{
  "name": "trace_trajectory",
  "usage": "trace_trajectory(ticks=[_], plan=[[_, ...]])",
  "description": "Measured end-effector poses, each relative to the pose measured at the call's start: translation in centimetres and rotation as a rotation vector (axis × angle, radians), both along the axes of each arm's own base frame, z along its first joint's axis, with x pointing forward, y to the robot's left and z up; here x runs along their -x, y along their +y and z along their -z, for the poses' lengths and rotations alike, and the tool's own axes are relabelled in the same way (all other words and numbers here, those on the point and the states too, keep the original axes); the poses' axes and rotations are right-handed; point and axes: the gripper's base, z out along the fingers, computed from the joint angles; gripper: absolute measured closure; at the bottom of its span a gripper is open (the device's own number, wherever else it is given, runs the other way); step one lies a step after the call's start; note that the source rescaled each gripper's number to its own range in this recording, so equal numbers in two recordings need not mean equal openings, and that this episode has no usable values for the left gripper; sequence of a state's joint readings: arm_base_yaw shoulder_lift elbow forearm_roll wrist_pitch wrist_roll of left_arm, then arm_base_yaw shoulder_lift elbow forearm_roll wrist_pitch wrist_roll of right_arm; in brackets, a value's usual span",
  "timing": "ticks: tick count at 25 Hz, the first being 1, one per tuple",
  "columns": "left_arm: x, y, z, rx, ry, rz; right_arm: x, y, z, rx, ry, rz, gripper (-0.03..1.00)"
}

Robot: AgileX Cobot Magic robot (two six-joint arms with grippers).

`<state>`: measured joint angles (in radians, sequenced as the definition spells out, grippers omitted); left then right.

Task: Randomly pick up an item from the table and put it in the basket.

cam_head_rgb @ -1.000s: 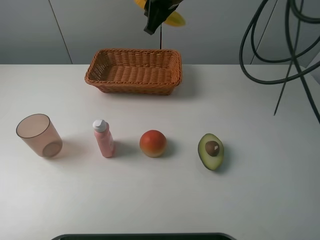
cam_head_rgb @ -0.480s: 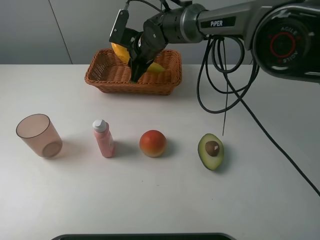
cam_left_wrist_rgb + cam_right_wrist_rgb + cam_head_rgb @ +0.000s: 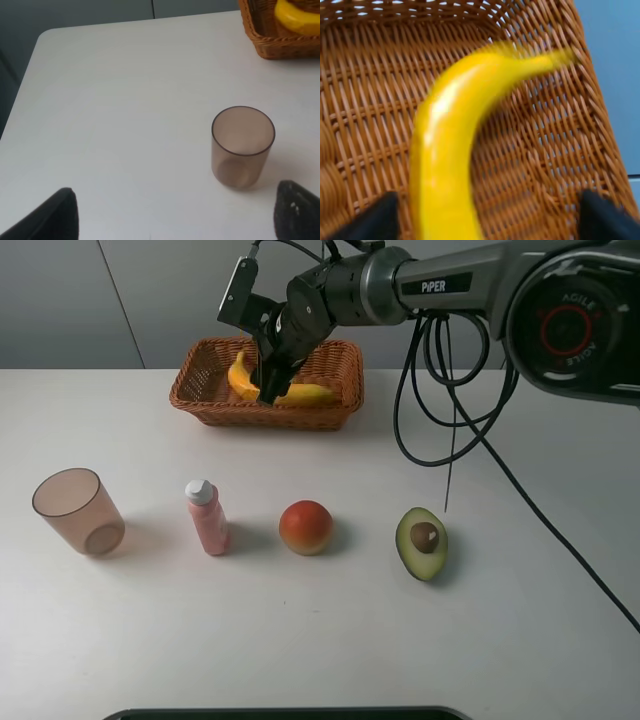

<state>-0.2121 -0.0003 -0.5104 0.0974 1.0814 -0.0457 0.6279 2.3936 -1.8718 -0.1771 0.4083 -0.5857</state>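
The yellow banana (image 3: 293,394) lies in the brown wicker basket (image 3: 196,397) at the back of the white table (image 3: 530,630). My right gripper (image 3: 267,388) hangs over the basket just above the banana, jaws open, holding nothing. In the right wrist view the banana (image 3: 445,165) is blurred on the basket floor (image 3: 545,150), between my spread fingertips (image 3: 370,220). My left gripper (image 3: 175,215) is open and empty, low over the table near the cup (image 3: 242,145). It is out of the exterior high view. The left wrist view also shows the basket corner (image 3: 280,47) with the banana (image 3: 297,15).
In a row across the table stand a translucent pinkish-brown cup (image 3: 78,512), a small pink bottle with a white cap (image 3: 207,517), a round orange-red fruit (image 3: 306,527) and a halved avocado (image 3: 422,542). Black cables (image 3: 440,420) hang from the right arm.
The right arm brought the banana down to the basket from above. Half a second ago it held it tilted over the basket; now the jaws are open and the banana lies inside.
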Motion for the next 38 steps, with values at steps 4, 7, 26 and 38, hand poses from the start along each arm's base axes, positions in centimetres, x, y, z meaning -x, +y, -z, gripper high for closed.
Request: trace_trajectory(ticks=[4, 7, 26, 38], plan=[[0.0, 0.0, 0.0, 0.0, 0.0, 0.0, 0.1, 0.0, 0.1, 0.002, 0.016, 0.006, -0.02], [0.0, 0.0, 0.0, 0.0, 0.0, 0.0, 0.1, -0.1, -0.1, 0.015, 0.031, 0.012, -0.03], [0.0, 0.0, 0.0, 0.0, 0.0, 0.0, 7.8, -16.8, -28.7, -0.133, 0.043, 0.34, -0.03], [0.0, 0.0, 0.0, -0.002, 0.0, 0.001, 20.4, -32.4, -36.2, -0.332, -0.084, 0.833, -0.03]])
